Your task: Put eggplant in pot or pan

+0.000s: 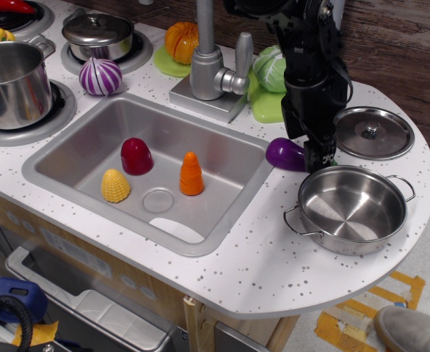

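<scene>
one small purple eggplant [284, 154] lies on the counter [259, 242] between the sink [68, 165] and the shallow steel pot [354, 209], just beside the pot's rim, with the gripper [318, 155] down over its stem end and hiding that half. you cannot tell from here whether the jaws are parted or already pinching it. expect a light, stiff, glossy plastic toy that may slip, so take it across the thick middle rather than the tapered tip
</scene>
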Robot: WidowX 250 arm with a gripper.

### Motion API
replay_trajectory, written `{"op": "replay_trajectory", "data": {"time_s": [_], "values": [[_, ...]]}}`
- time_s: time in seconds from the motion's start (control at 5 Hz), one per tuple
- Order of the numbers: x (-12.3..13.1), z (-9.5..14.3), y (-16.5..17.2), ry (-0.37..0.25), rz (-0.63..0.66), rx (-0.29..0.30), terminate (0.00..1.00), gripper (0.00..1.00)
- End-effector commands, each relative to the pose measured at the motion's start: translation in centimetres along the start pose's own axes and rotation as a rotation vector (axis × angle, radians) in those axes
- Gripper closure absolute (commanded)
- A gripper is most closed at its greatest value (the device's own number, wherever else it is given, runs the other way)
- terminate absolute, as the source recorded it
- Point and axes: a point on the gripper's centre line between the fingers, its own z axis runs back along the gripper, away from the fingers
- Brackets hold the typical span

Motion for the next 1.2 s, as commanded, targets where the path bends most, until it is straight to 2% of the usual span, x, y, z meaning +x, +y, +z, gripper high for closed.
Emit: {"op": "replay_trajectory", "data": {"time_s": [0.0, 0.6, 0.8, 1.0], "values": [[-0.2, 1.0, 0.3, -0.022, -0.028, 0.010, 0.00, 0.00], [-1.7, -0.8, 1.3, -0.052, -0.032, -0.011, 0.00, 0.00], [-1.7, -1.1, 1.7, -0.053, -0.030, -0.021, 0.00, 0.00], [-1.2, -0.4, 1.9, -0.035, -0.032, -0.022, 0.00, 0.00]]}}
